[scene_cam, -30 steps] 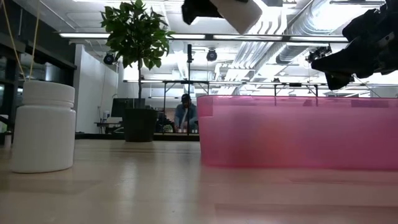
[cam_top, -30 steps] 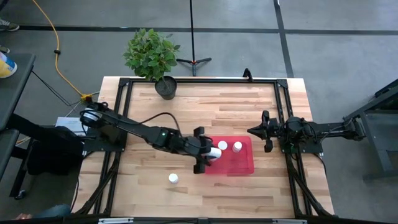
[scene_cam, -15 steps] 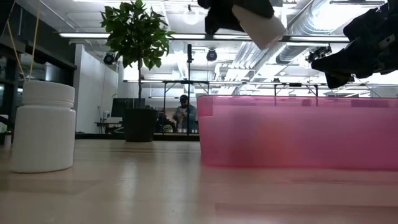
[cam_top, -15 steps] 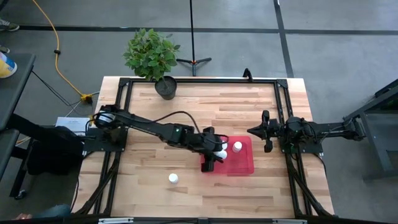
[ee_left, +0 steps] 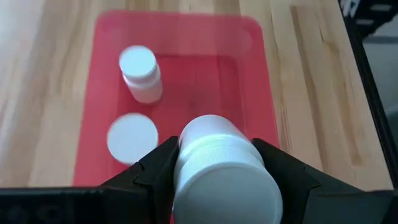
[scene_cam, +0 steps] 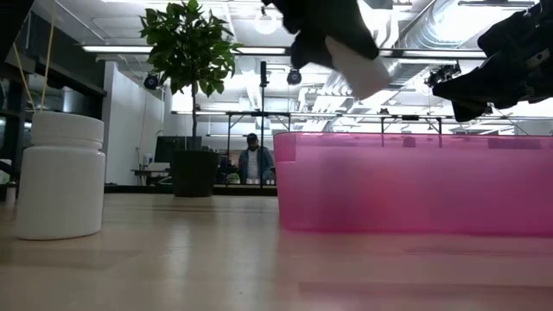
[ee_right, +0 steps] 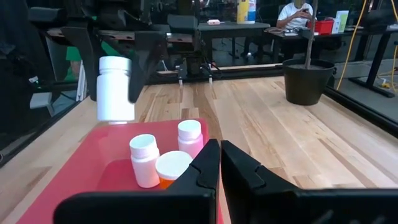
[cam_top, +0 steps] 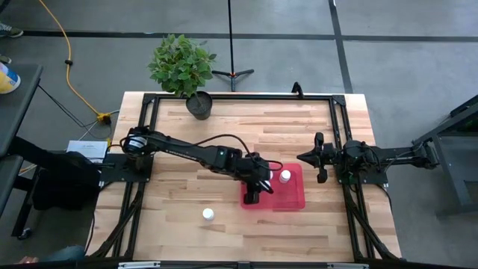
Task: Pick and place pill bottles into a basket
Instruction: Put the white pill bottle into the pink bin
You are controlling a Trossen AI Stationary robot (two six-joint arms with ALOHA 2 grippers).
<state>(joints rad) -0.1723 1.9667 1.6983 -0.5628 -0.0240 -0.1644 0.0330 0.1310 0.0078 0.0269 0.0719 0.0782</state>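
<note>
Left gripper [ee_left: 217, 163] clamps a pill bottle [ee_left: 221, 168] above the red basket [ee_left: 255, 81] (three bottles [ee_left: 140, 73] inside); right gripper [ee_right: 217, 163] closed, empty, beside the basket.

Held pill bottle [ee_left: 221, 167]: white body, white ribbed cap. Gripped by black left gripper [ee_left: 217, 163]. Three bottles standing in the basket [ee_left: 255, 74]: two white, one orange, white caps [ee_left: 142, 71], [ee_left: 132, 138]. Basket: translucent red, reading pink in the low view. Lone bottle [cam_top: 208, 214] near the table's front edge: white. Table [cam_top: 224, 131]: pale wood, plank-grain stripes, black frame. Plant pot [cam_top: 199, 105] at the far edge: dark; foliage green. Right gripper [ee_right: 219, 163]: black.
</note>
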